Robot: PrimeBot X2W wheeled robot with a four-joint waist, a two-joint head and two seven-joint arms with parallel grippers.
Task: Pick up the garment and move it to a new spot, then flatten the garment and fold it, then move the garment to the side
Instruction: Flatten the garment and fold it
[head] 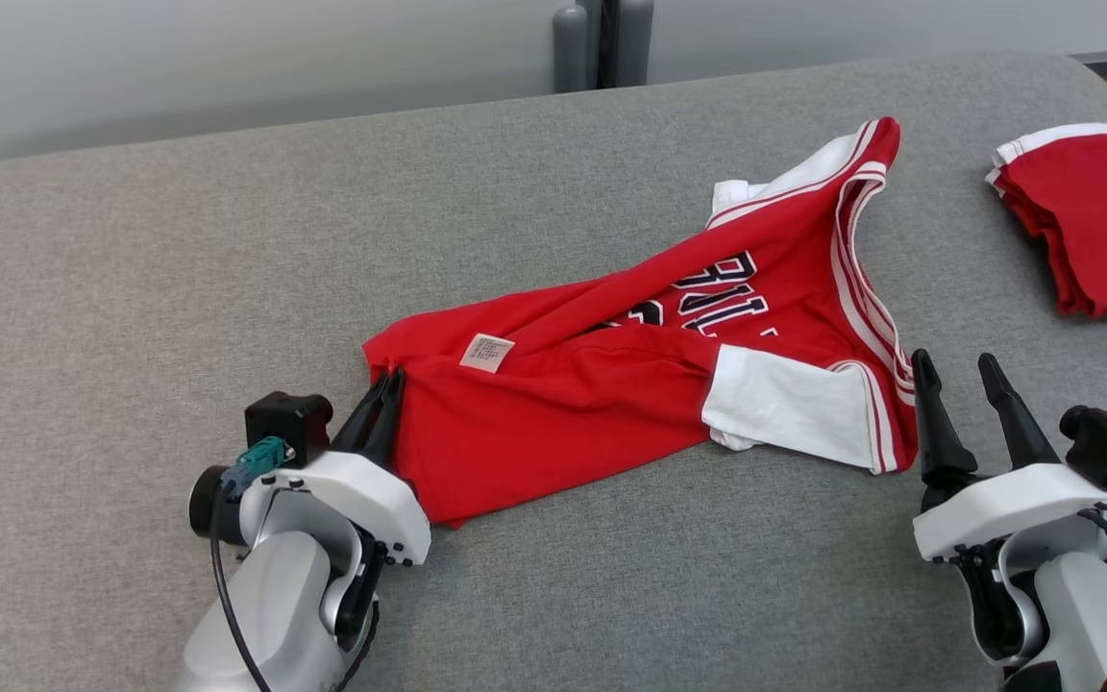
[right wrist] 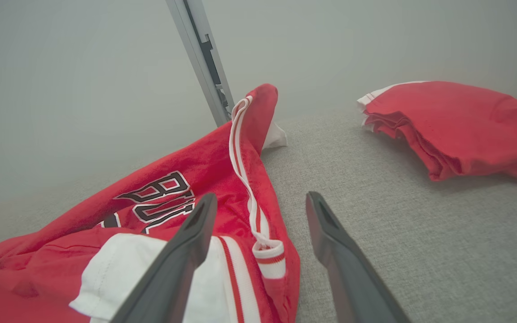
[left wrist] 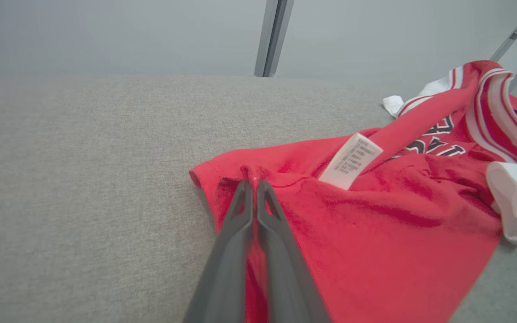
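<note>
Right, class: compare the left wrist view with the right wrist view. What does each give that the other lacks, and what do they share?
Left wrist view, not the right wrist view: the left gripper, shut on an edge of the red jersey.
Right wrist view, not the left wrist view: the right gripper, open at the jersey's striped edge and holding nothing, and a second red garment, folded, further along.
Shared: the jersey with its dark lettering and white sleeve, lying crumpled on the grey fabric surface.
</note>
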